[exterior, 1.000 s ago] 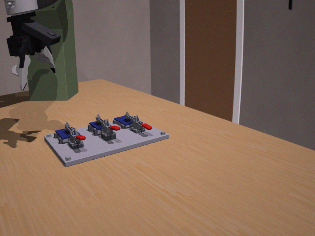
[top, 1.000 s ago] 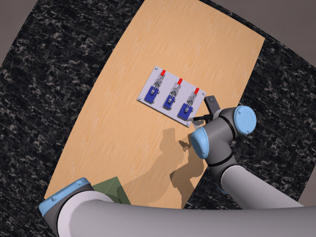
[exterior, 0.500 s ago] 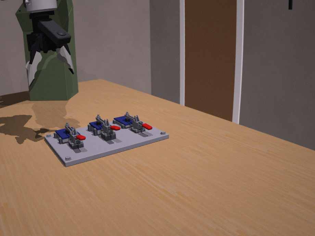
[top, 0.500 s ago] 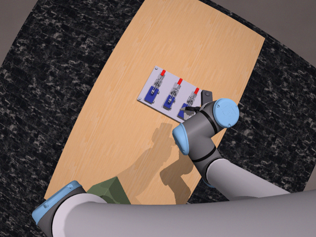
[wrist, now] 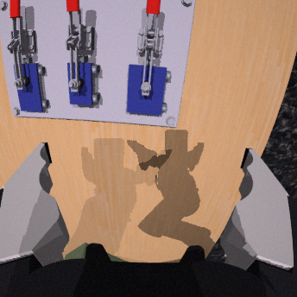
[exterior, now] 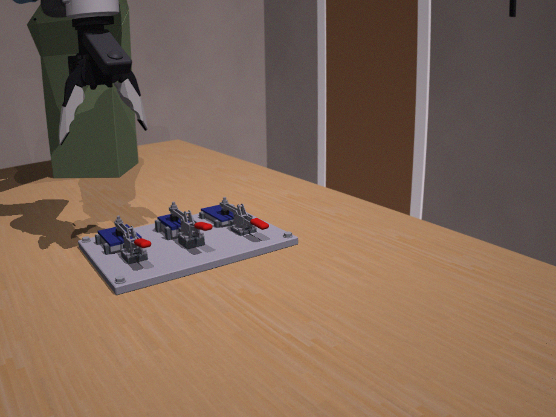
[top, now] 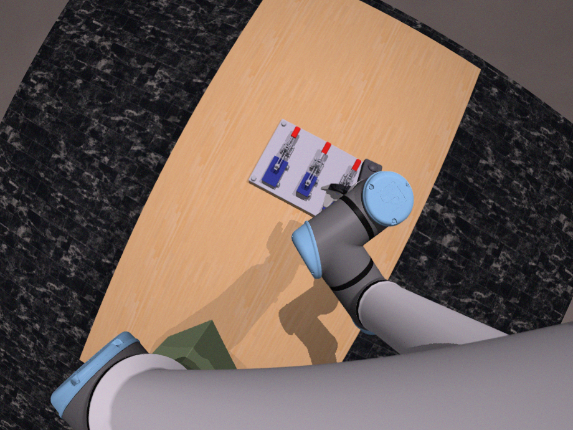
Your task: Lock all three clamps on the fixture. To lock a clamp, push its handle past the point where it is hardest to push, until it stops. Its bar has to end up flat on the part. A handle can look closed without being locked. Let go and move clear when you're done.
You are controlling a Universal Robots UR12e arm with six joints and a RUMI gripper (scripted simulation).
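Note:
A grey fixture plate [top: 297, 161] [exterior: 215, 260] [wrist: 112, 52] lies on the wooden table [top: 324, 69] [exterior: 359, 313]. It carries three toggle clamps with red handles: one [top: 296, 131] [exterior: 259, 223] [wrist: 15, 6], a middle one [top: 326, 147] [exterior: 203, 225] [wrist: 72, 4] and a third [top: 356, 164] [exterior: 142, 242] [wrist: 153, 6]. Each bar reaches over a blue part [wrist: 146, 88]. The handles lie low; I cannot tell whether they are locked. My gripper [top: 327, 194] [exterior: 102, 134] [wrist: 147, 147] is open and empty. It hangs high above the table by the plate's edge, near the third clamp, touching nothing.
The arm's wrist [top: 370, 203] covers the third clamp's blue part in the top view. The green robot pedestal [top: 198, 347] [exterior: 89, 161] stands at the table's end. The table edge and dark floor [wrist: 285, 129] lie close on the right in the wrist view.

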